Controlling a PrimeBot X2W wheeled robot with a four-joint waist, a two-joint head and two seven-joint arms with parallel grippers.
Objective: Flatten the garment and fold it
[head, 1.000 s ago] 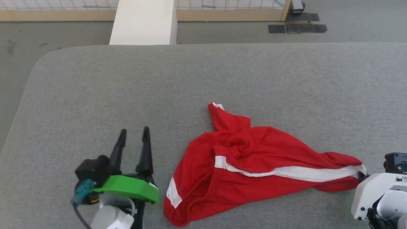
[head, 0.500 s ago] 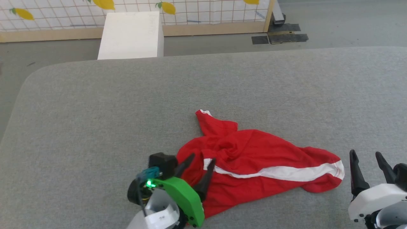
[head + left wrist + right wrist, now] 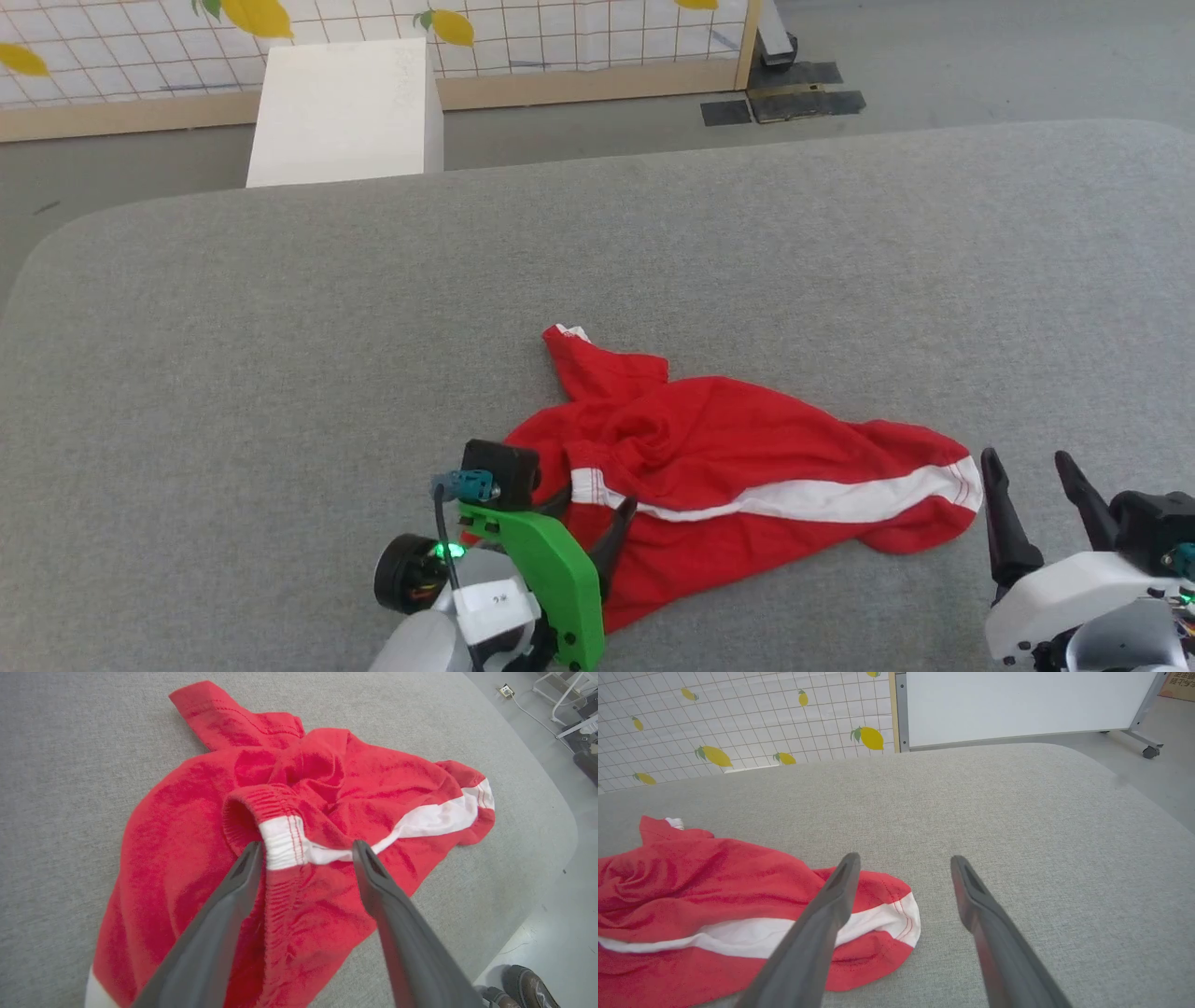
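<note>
Left wrist view: my left gripper [image 3: 307,844], spread, straddles the waistband [image 3: 280,837] of the garment [image 3: 187,812]. Step, as judged: flattening. Next: close, then pull outward.

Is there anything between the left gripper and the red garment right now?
Nothing visible does. The left gripper hangs open right at the garment, straddling the white stripe end at its waistband.

right gripper [image 3: 904,858] — fingers apart | garment [image 3: 691,891] — crumpled, lower left
</note>
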